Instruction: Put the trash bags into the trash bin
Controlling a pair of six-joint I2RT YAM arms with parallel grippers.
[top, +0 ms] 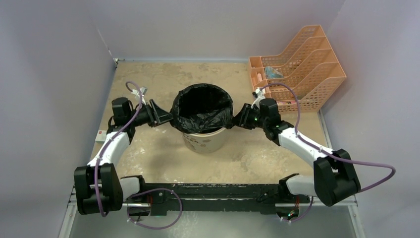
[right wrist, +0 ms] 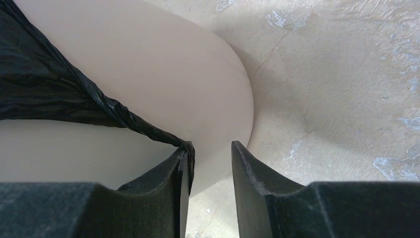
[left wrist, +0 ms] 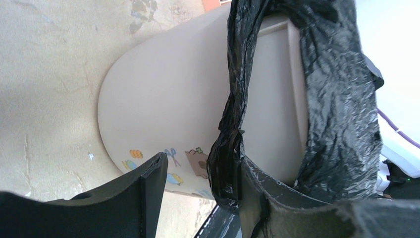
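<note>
The cream trash bin (top: 204, 141) stands mid-table, lined with a black trash bag (top: 203, 106) whose edge folds over the rim. My left gripper (top: 161, 115) is at the bin's left rim and my right gripper (top: 236, 120) at its right rim. In the left wrist view the gripper (left wrist: 200, 161) is open, with a bunched strand of the bag (left wrist: 225, 163) lying against the inner face of its right finger, beside the bin wall (left wrist: 168, 94). In the right wrist view the gripper (right wrist: 210, 147) is open; a taut strand of the bag (right wrist: 124, 116) hooks over its left fingertip, against the bin (right wrist: 163, 74).
An orange mesh desk organiser (top: 297, 69) stands at the back right, close behind my right arm. Grey walls close the table on the left, back and right. A small white box (top: 100, 135) lies at the left edge.
</note>
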